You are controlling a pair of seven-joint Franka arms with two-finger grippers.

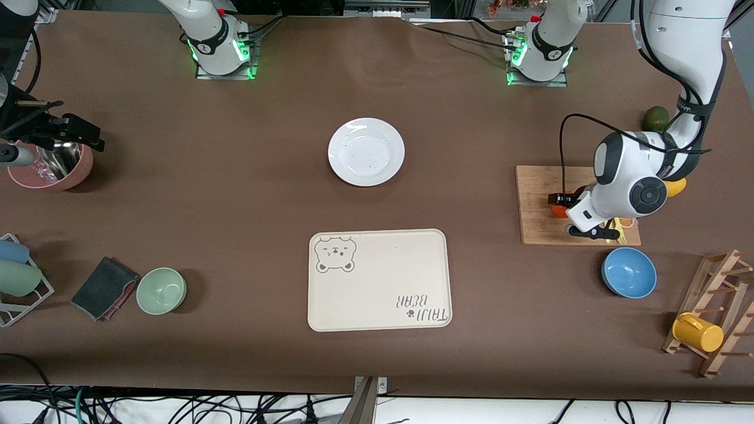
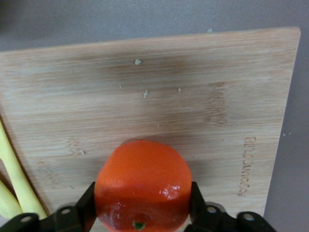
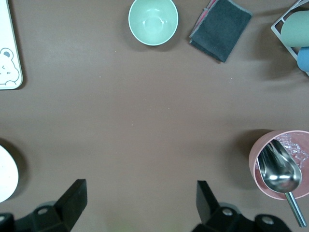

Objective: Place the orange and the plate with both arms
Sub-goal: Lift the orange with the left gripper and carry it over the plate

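Observation:
The orange [image 2: 142, 186] sits between the fingers of my left gripper [image 2: 142, 203], which touch it on both sides, at the wooden cutting board [image 2: 193, 96]. In the front view the left gripper [image 1: 559, 203] and the orange [image 1: 556, 211] are at the cutting board [image 1: 539, 224], at the left arm's end of the table. The white plate [image 1: 366, 151] lies in the middle of the table, farther from the front camera than the cream bear tray [image 1: 379, 280]. My right gripper [image 1: 59, 131] is open and empty, up over the pink bowl [image 1: 56, 171]. In the right wrist view the gripper [image 3: 141, 200] hangs over bare table, with the plate's rim [image 3: 6, 174] at the frame's edge.
A blue bowl [image 1: 628, 272], a wooden rack with a yellow mug [image 1: 698, 333], an avocado [image 1: 655, 118] and a lemon [image 1: 676, 187] surround the board. A green bowl [image 1: 161, 290], a dark cloth [image 1: 103, 287] and a cup rack [image 1: 17, 277] lie at the right arm's end.

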